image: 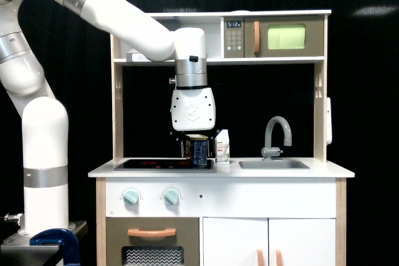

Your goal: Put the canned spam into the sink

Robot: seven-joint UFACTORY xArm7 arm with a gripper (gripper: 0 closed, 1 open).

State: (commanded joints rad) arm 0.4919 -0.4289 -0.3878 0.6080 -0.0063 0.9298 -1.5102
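White arm reaching in from the exterior view's left, wrist pointing straight down over the stovetop (163, 164). End effector (196, 143) directly above the canned spam (197, 150), fingers visible on both sides of the tin; open. Canned spam upright on the stovetop's right end, on the white worktop (324, 171). Small white carton (222, 147) just beside the tin, toward the exterior view's right. Sink (274, 164) with grey arched faucet (277, 134) farther right, apart from the tin.
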